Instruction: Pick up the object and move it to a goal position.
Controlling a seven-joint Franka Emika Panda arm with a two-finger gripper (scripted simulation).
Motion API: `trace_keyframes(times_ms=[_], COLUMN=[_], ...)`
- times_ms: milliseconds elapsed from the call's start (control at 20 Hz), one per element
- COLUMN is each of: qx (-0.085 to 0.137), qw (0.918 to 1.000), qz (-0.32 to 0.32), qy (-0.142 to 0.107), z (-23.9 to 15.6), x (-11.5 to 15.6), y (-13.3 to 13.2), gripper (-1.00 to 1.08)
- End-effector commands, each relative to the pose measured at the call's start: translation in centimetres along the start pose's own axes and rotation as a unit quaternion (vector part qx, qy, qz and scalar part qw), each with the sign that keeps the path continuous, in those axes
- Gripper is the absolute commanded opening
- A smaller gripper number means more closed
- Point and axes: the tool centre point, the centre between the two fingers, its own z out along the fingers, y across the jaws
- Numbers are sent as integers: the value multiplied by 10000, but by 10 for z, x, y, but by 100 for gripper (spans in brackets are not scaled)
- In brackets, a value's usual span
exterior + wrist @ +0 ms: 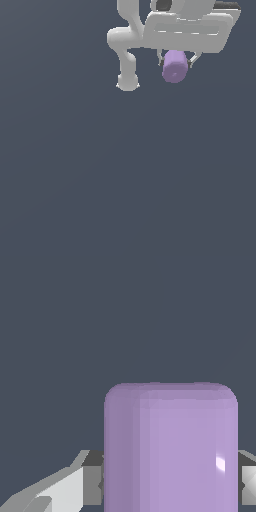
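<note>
The light-purple cylinder (174, 67) hangs below the white gripper (176, 61) near the top of the exterior view, held between the two fingers. In the wrist view the cylinder (170, 448) fills the space between the grey finger pads (92, 478), which press on both of its sides. The gripper is shut on the cylinder and holds it up off the dark floor. No goal marker shows in either view.
The white arm's links and base (127, 82) stand to the exterior view's left of the gripper. The floor (125, 175) is a plain dark blue-grey surface.
</note>
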Motion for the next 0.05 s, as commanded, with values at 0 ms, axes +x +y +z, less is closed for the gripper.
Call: trace_keyframes(times_ms=[0], qx=[-1], qw=[10000], qz=[2], qy=[-2], z=[1], x=[1], y=[0], gripper=[-100])
